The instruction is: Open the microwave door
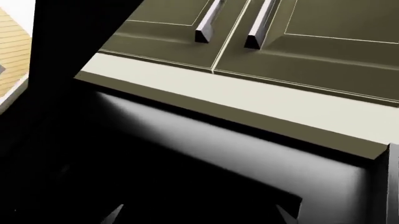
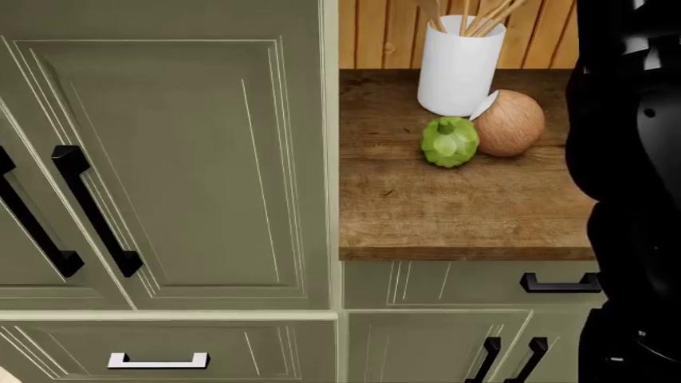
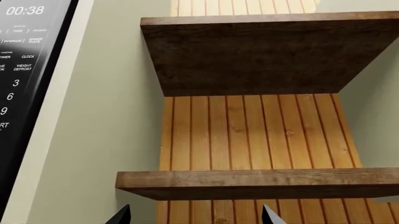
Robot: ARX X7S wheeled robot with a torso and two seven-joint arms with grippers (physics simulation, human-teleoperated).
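Note:
In the left wrist view the microwave's dark glossy door (image 1: 249, 163) fills the frame under a pale strip of cabinet trim. My left gripper (image 1: 199, 214) is right up against that surface, open, only its two fingertips (image 1: 115, 214) showing, set wide apart. In the right wrist view the microwave's black control panel (image 3: 25, 70) shows at the edge, with a 00:38 display and number keys. My right gripper (image 3: 196, 215) is open with nothing between its fingertips (image 3: 121, 215), and it faces wooden shelves beside the microwave. No microwave door handle shows in any view.
Olive cabinet doors with metal handles (image 1: 209, 23) sit next to the microwave. Two brown shelves (image 3: 262, 184) cross an orange plank wall. The head view shows tall olive cabinets (image 2: 171, 159) and a wooden counter (image 2: 458, 215) with a white utensil holder (image 2: 460, 68), a green squash (image 2: 449, 142) and a coconut (image 2: 511, 124); a dark arm (image 2: 633, 183) is at the right.

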